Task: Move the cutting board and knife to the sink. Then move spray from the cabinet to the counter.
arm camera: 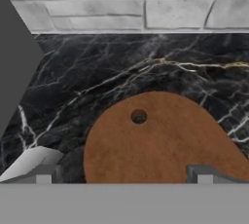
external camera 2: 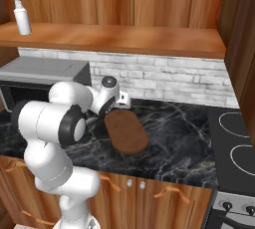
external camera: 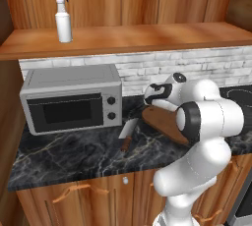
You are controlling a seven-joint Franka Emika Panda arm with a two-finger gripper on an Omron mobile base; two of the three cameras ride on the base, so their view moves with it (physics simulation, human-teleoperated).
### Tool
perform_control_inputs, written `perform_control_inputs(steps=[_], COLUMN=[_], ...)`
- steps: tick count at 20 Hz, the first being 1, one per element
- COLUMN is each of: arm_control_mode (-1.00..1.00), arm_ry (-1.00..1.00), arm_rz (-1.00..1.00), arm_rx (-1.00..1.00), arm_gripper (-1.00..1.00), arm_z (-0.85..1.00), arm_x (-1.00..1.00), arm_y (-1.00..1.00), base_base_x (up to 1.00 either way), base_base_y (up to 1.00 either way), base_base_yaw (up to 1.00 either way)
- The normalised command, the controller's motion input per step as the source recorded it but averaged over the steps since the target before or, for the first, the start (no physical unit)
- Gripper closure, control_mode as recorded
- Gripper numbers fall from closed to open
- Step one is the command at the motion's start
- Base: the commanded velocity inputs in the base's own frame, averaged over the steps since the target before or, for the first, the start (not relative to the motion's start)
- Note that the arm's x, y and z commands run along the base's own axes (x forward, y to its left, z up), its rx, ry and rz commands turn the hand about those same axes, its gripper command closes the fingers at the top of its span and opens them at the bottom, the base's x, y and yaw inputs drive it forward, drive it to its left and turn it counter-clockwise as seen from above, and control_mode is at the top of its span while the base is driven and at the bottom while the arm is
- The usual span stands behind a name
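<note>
The brown cutting board (external camera: pixel 161 122) (external camera 2: pixel 126 131) lies flat on the black marble counter (external camera: pixel 64 156), right of the microwave. In the hand view its rounded end (arm camera: pixel 160 142) with the small hole sits just below my gripper (arm camera: pixel 124 175). The fingertips (arm camera: pixel 44 174) stand wide apart and open, with nothing between them. The knife (external camera: pixel 128 134) rests on the counter left of the board, and its pale blade tip (arm camera: pixel 31 162) shows by my left fingertip. The white spray (external camera: pixel 63 16) (external camera 2: pixel 21 11) stands upright at the left of the cabinet shelf (external camera: pixel 138 36). The sink is out of view.
A grey microwave (external camera: pixel 71 99) stands on the counter at the left, close to the knife. A white brick wall (external camera 2: pixel 164 76) backs the counter. The black stovetop (external camera 2: pixel 234 143) lies to the right. My own elbow (external camera: pixel 209 117) hides part of the board in the left base view.
</note>
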Motion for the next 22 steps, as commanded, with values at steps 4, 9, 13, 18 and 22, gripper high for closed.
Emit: perform_control_inputs(steps=[4,9,13,18,22], arm_control_mode=[-1.0,-1.0,-1.0,-1.0,-1.0], arm_ry=[0.0,0.0,0.03,0.05,0.0], arm_rz=[0.0,0.0,0.0,0.0,0.0], arm_rx=[0.0,0.0,0.0,-0.01,-0.01], arm_gripper=[-1.0,-1.0,-1.0,-1.0,-1.0], arm_z=[-0.03,0.0,-0.06,-0.11,-0.12], arm_x=[0.15,0.17,0.25,0.3,0.34], arm_y=[0.0,0.0,0.0,0.0,0.0], base_base_x=[0.0,0.0,0.0,0.0,0.0], base_base_y=[0.0,0.0,0.0,0.0,0.0], base_base_yaw=[0.0,0.0,0.0,0.0,0.0])
